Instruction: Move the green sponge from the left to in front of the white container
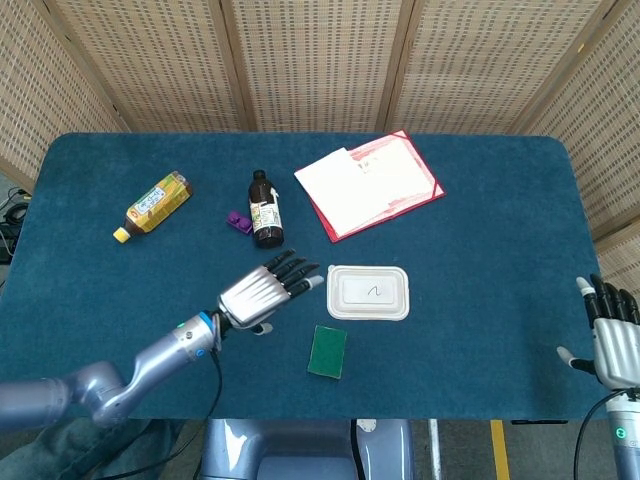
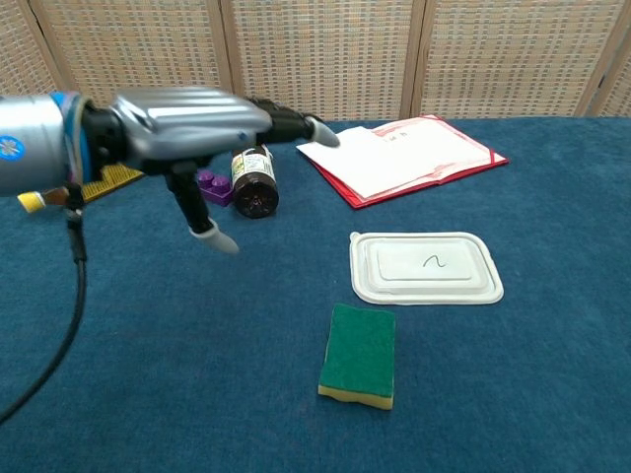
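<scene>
Sponge [image 2: 360, 355] lies before container [image 2: 426, 267]; left hand [image 1: 262, 294] (fingers spread, empty) should clear away without brushing it.

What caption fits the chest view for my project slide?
Green sponge lying flat on the blue table in front of the white container, left hand open above, holding nothing.

The bench [image 2: 552, 394] is covered in matt, napped blue cloth. The green sponge [image 2: 361, 353] shows a rough green face over a yellow foam layer. The white container [image 2: 426, 267] appears as smooth matt plastic. The left robot hand [image 2: 187, 123] is finished in brushed silver metal.
</scene>
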`<state>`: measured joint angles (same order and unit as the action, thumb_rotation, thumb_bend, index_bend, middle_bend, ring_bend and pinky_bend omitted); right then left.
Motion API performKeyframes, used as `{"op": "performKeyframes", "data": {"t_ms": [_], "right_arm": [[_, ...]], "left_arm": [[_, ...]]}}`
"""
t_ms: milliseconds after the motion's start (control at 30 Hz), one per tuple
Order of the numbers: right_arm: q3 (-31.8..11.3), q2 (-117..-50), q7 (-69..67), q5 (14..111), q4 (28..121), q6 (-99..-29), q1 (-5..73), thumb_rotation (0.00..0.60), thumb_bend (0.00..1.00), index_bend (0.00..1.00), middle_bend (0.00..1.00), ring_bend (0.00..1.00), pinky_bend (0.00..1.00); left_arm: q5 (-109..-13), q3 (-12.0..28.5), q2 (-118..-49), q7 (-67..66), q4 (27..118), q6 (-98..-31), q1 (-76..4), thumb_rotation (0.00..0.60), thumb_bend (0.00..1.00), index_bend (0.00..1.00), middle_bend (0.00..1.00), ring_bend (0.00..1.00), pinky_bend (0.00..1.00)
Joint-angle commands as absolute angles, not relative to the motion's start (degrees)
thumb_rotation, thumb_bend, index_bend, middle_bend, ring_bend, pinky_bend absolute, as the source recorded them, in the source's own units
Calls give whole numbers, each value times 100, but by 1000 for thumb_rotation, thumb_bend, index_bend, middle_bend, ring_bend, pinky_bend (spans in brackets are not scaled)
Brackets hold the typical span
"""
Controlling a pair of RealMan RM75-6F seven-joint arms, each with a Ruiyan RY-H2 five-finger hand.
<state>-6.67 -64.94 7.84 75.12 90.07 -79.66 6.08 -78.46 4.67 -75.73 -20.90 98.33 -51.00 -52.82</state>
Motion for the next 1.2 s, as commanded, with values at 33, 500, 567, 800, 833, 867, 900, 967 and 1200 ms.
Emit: {"op": "performKeyframes", "data": {"t_ms": [33, 500, 567, 800, 833, 867, 900, 967, 1200], "right_arm": [[-611, -6508, 850, 7595, 8985, -7907, 643, 600, 0, 0, 0, 0, 0], [213, -6286, 671, 10729, 8087, -7189, 2097, 600, 0, 71, 7, 0, 0], [290, -6308, 590, 11068, 8167, -6943, 2422, 600, 0, 64, 35, 0, 0], [236, -6644, 705, 11592, 8373, -5963, 3465, 600, 0, 231, 91, 0, 0], [234, -6720, 678, 11627, 8412, -5826, 3601, 600, 0, 234, 92, 0, 0], [232, -6774, 664, 11647, 8435, -5738, 3686, 600, 0, 236, 93, 0, 0], [229, -6862, 656, 11681, 8457, -5615, 3811, 600, 0, 237, 94, 0, 0], [217, -7055, 693, 11754, 8450, -5397, 4042, 600, 0, 240, 96, 0, 0], [12, -7742, 865, 11826, 8520, -4833, 4797, 600, 0, 234, 105, 0, 0]], "left_arm": [[-7519, 347, -6663, -1931, 10257, -6010, -4439, 600, 10, 0, 0, 0, 0], [-6920, -300, -5781, -1253, 10773, -7885, -2276, 600, 43, 0, 0, 0, 0], [-6876, -340, -5798, -1250, 10760, -7944, -2130, 600, 45, 0, 0, 0, 0], [-7008, -267, -5808, -1337, 10682, -8037, -1950, 600, 48, 0, 0, 0, 0], [-7012, -255, -5810, -1342, 10679, -8052, -1922, 600, 48, 0, 0, 0, 0], [-7007, -246, -5809, -1344, 10680, -8054, -1905, 600, 49, 0, 0, 0, 0], [-6992, -230, -5809, -1346, 10684, -8052, -1883, 600, 49, 0, 0, 0, 0], [-6962, -199, -5809, -1349, 10680, -8020, -1855, 600, 49, 0, 0, 0, 0], [-6905, -84, -5829, -1262, 10557, -7793, -1829, 600, 49, 0, 0, 0, 0]]}}
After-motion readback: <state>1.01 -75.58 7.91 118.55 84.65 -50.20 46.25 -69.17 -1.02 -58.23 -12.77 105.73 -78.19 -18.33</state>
